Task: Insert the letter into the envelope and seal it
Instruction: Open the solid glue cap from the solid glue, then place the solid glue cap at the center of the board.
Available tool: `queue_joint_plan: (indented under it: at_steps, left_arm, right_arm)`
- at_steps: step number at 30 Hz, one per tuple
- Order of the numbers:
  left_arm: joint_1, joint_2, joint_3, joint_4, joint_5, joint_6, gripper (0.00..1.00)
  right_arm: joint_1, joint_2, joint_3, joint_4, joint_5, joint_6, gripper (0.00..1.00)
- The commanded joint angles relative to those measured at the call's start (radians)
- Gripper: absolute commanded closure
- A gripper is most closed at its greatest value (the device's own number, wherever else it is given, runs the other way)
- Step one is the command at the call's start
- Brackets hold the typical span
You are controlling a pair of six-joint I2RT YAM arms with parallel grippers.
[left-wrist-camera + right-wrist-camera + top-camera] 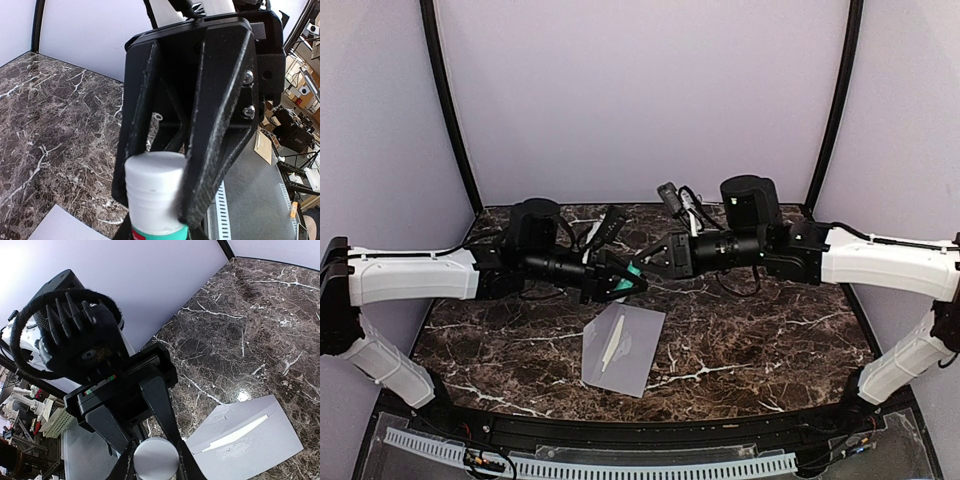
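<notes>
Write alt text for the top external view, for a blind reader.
Above a dark marble table, the left gripper and right gripper meet, both closed on a teal-labelled glue stick between them. Below, a grey-lavender envelope lies flat, a pale strip across it.

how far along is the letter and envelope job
Done, apparently: the letter seems tucked inside the envelope, with only a cream sliver showing. In hand: the left gripper and right gripper both clamp a glue stick held above the table. Left to do: sealing the flap, since the visible sliver suggests the envelope is not closed yet.
</notes>
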State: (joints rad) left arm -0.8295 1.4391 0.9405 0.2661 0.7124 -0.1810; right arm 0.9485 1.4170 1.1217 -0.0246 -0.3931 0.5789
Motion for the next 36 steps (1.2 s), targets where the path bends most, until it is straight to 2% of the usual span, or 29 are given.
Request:
queue_joint_plan:
  at_steps: [1,11,17,19,23,26,29,36]
  left_arm:
    - [0.005,-0.002,0.01,-0.022,0.005,0.019,1.0]
    - [0.004,0.017,0.023,-0.041,0.011,0.025,1.0]
    - [0.03,-0.004,0.021,-0.044,-0.008,0.013,1.0]
    - [0.097,-0.03,0.025,-0.042,0.009,-0.026,1.0]
    - [0.31,-0.129,0.019,0.007,0.025,-0.116,0.99]
    - [0.437,-0.177,0.042,-0.059,-0.063,-0.103,0.97]
    - [0.48,-0.222,0.056,-0.137,-0.156,-0.072,0.97]
    - [0.486,-0.276,0.048,-0.16,-0.216,-0.028,0.95]
  right_arm:
    - [-0.064,-0.069,0.008,0.038,0.049,0.027,0.9]
    - [-0.125,-0.109,0.025,-0.043,0.076,-0.016,0.91]
    - [-0.156,-0.135,0.037,-0.126,0.18,-0.088,0.91]
    - [-0.162,-0.117,0.055,-0.185,0.258,-0.14,0.91]
    - [-0.203,-0.036,0.065,-0.242,0.388,-0.209,0.91]
    - [-0.283,0.031,0.051,-0.216,0.41,-0.225,0.91]
    - [-0.363,0.111,0.055,-0.19,0.457,-0.246,0.91]
    - [-0.507,0.356,0.123,-0.132,0.555,-0.265,0.89]
